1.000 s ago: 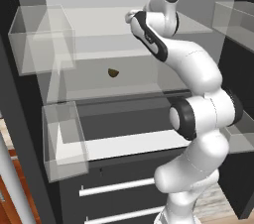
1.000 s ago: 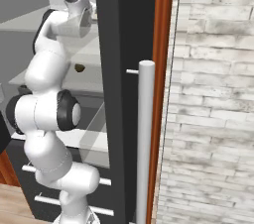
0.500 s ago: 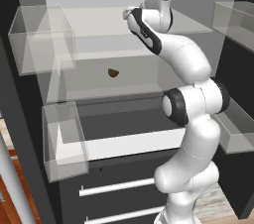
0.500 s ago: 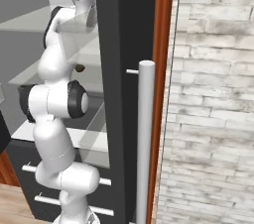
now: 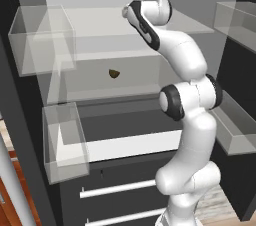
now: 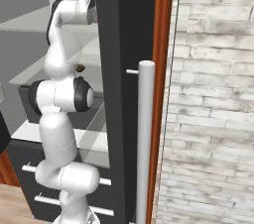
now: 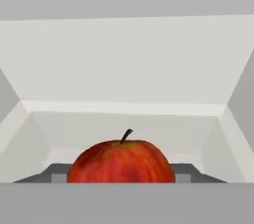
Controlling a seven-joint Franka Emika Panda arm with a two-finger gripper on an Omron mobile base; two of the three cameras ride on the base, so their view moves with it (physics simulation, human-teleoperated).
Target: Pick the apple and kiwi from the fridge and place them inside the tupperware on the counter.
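A round, glossy red apple (image 7: pixel 120 162) with a thin curved stem sits close before the gripper, inside the pale, smooth-walled fridge (image 5: pixel 125 30). Whether the jaws grip it, I cannot tell. A small dark oval kiwi (image 5: pixel 114 73) lies on a clear glass shelf (image 5: pixel 100 92) below.

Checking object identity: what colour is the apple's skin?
The apple is red with yellowish streaks, clearest in the hand view.

The white arm was stretched upward and bent forward at the elbow, with the gripper (image 5: pixel 126 12) held at upper-shelf height.
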